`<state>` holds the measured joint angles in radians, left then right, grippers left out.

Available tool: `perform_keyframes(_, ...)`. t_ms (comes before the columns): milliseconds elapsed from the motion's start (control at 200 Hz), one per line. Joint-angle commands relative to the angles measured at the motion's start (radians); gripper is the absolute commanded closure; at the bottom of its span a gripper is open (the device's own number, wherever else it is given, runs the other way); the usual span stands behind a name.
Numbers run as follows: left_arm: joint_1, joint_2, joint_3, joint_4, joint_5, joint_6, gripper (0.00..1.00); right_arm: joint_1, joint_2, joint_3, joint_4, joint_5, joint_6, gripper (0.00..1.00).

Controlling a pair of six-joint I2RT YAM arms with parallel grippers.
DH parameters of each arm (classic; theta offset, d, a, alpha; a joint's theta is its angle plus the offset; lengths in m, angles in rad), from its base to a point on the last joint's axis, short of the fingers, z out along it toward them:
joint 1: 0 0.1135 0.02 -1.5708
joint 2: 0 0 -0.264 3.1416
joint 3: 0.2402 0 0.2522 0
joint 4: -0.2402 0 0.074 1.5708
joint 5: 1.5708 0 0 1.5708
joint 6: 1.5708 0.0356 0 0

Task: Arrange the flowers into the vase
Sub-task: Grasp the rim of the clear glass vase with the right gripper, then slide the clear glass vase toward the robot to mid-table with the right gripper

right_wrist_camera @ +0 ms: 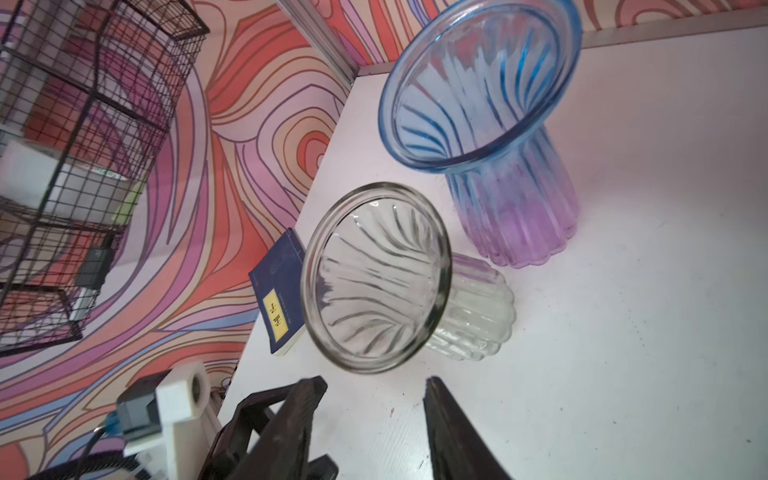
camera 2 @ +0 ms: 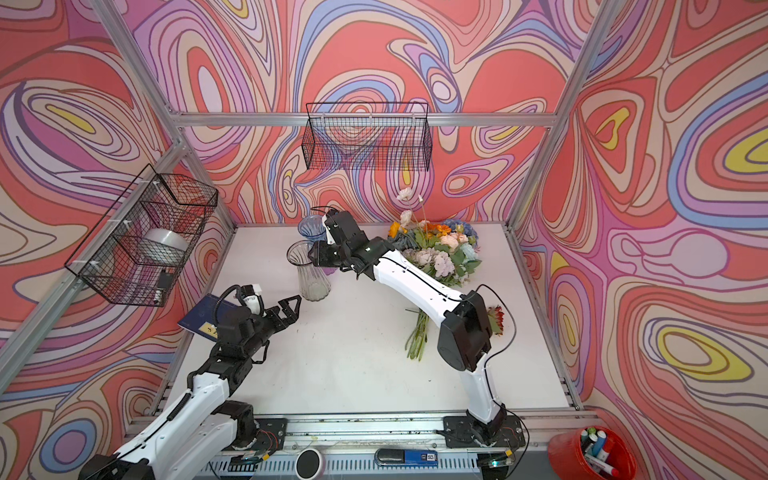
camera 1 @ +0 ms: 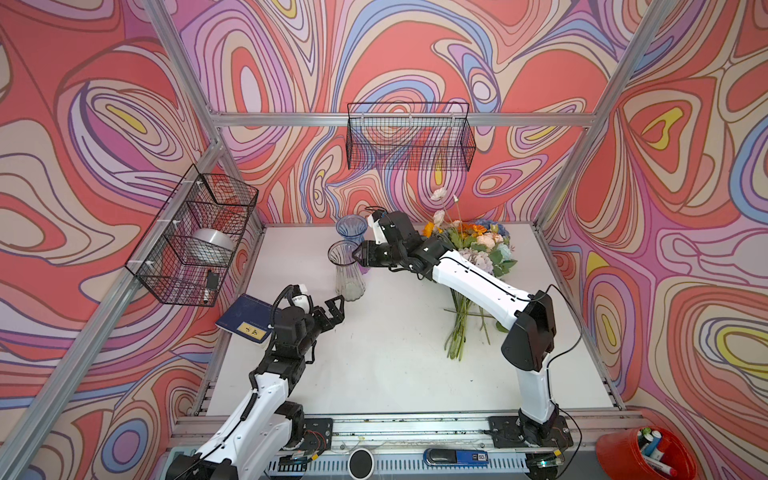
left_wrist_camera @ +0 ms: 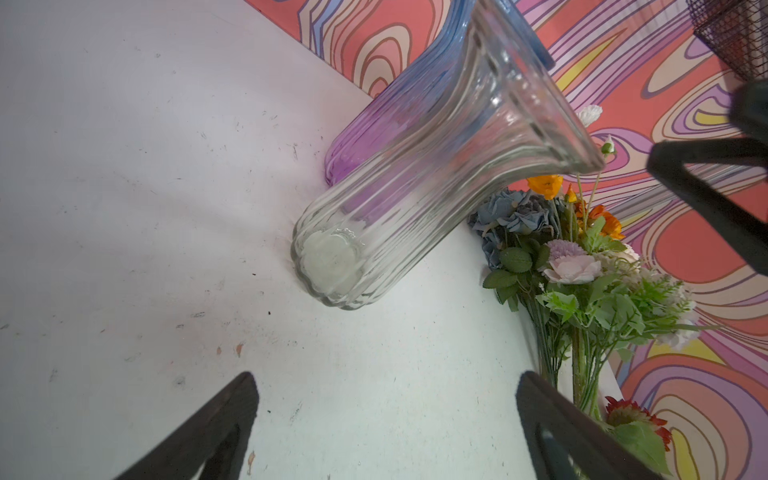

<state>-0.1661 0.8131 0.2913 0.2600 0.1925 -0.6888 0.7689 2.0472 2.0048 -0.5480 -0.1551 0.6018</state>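
Note:
A clear ribbed glass vase (camera 1: pixel 349 272) (camera 2: pixel 309 272) stands upright at the back middle of the white table, with a blue-to-purple vase (camera 1: pixel 352 227) (right_wrist_camera: pixel 498 124) just behind it. All the flowers (camera 1: pixel 478 245) (camera 2: pixel 440 249) but a red one lie in one mixed bunch at the back right, stems (camera 1: pixel 459 328) pointing to the front. My right gripper (camera 1: pixel 358 255) (right_wrist_camera: pixel 376 382) hovers beside the clear vase's rim (right_wrist_camera: pixel 378 278), jaws partly apart with nothing between them. My left gripper (camera 1: pixel 336 305) (left_wrist_camera: pixel 386 382) is wide open and empty, above the table near the clear vase.
A dark blue book (camera 1: pixel 245 318) lies at the table's left edge. Wire baskets hang on the left wall (camera 1: pixel 195 232) and the back wall (camera 1: pixel 409 137). A red cup of markers (camera 1: pixel 648 453) sits off the table at the front right. My right arm passes over the bunch.

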Motion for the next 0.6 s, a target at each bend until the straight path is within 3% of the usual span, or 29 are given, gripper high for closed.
perform_keyframes(0, -0.007, -0.038, -0.024, 0.015, 0.029, -0.019, 0.00, -0.003, 0.023, 0.047, -0.032, 0.073, 0.012, 0.56)
perform_keyframes(596, -0.007, -0.070, 0.016, -0.031, 0.073, 0.035, 0.00, -0.003, 0.153, 0.155, -0.063, 0.064, 0.062, 0.67)
